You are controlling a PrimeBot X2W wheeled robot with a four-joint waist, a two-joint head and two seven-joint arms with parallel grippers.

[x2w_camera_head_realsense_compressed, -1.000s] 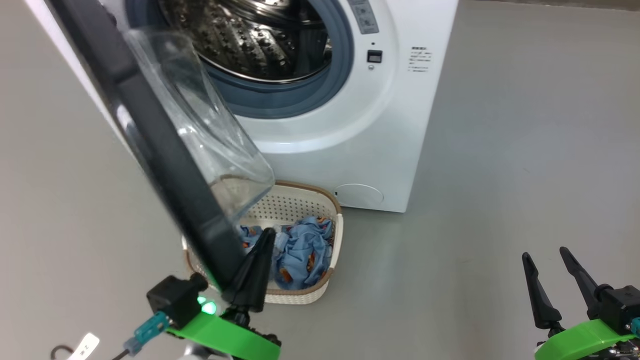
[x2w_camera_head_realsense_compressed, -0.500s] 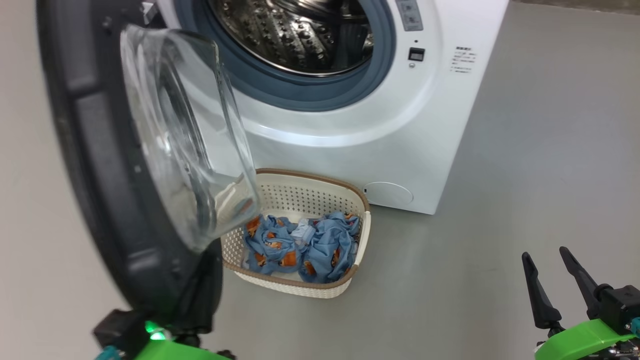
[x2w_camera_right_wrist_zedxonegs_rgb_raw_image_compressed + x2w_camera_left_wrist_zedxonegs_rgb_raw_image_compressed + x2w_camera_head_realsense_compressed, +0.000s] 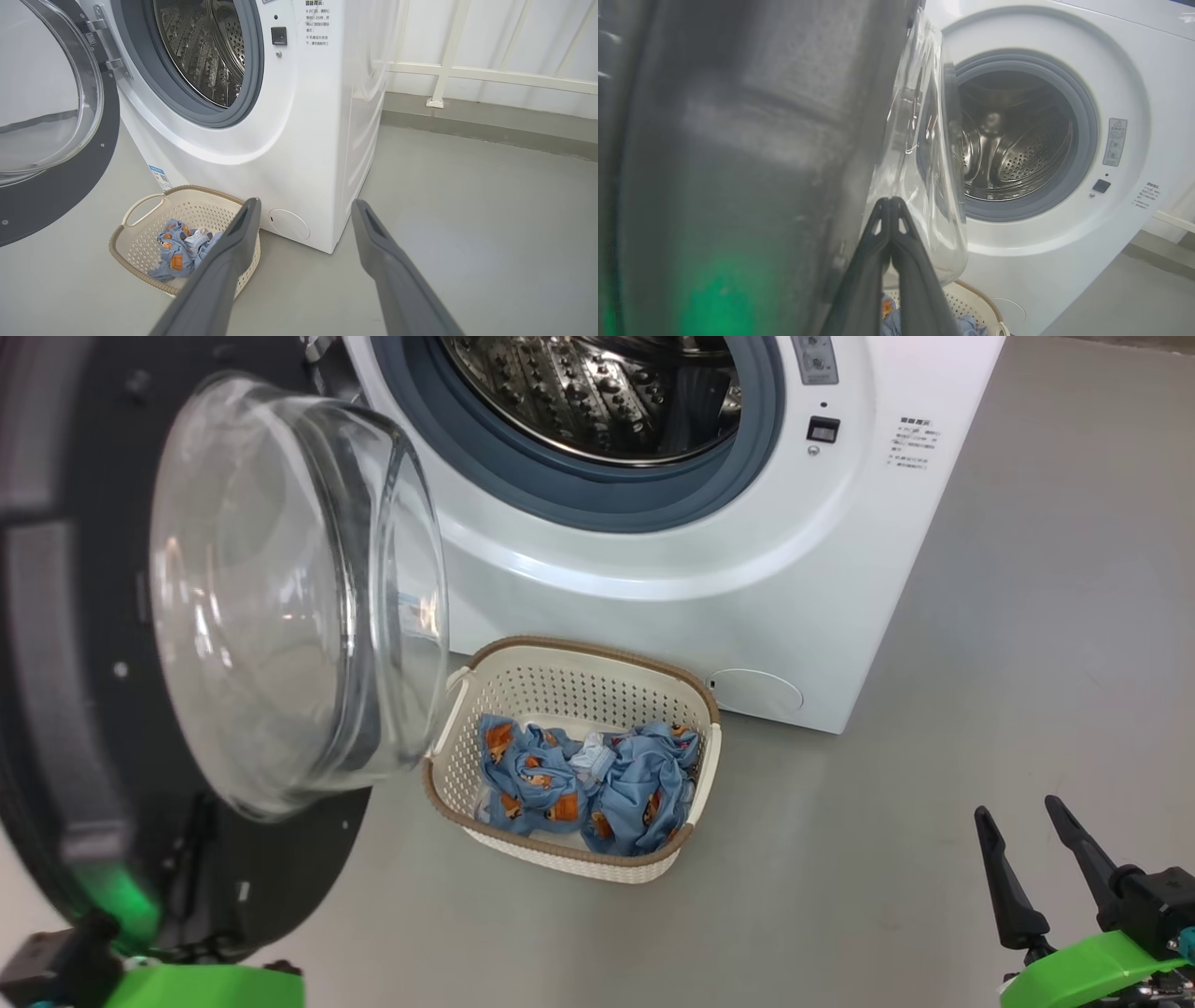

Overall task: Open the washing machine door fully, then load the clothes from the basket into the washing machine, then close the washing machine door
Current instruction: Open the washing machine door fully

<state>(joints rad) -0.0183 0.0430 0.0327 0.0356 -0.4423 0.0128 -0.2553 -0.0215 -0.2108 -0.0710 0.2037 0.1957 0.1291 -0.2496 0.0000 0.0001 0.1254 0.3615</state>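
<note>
Washing machine door [image 3: 56, 709], large and round, wide glossy black rim around a bulging clear glass window: swung wide open at the left of the head view, inner face and glass bulge turned toward the camera. Beside it, big white boxy front-loading washing machine [image 3: 672, 588], grey rubber gasket and perforated steel drum exposed. On the grey floor [image 3: 934, 709] just in front of the machine, small cream-white perforated plastic basket [image 3: 597, 649] with brown woven-look rim, light blue clothes [image 3: 588, 784] with orange-brown figures crumpled inside. At lower right, right gripper [image 3: 1016, 807], dark fingers apart, nothing between them, well apart from the basket.

Left wrist view: left gripper [image 3: 891, 200], two dark fingers pressed together tip to tip, holding nothing, close along the door's black inner rim and in front of the glass bulge; contact with the door unclear. Open drum beyond.

Right wrist view: grey fingers spread wide over bare floor. Beyond the finger on the view's left, basket with clothes, small blue label sticker [image 3: 159, 173] on the machine above it. Door open at far left. White railing [image 3: 467, 74] along the back.
</note>
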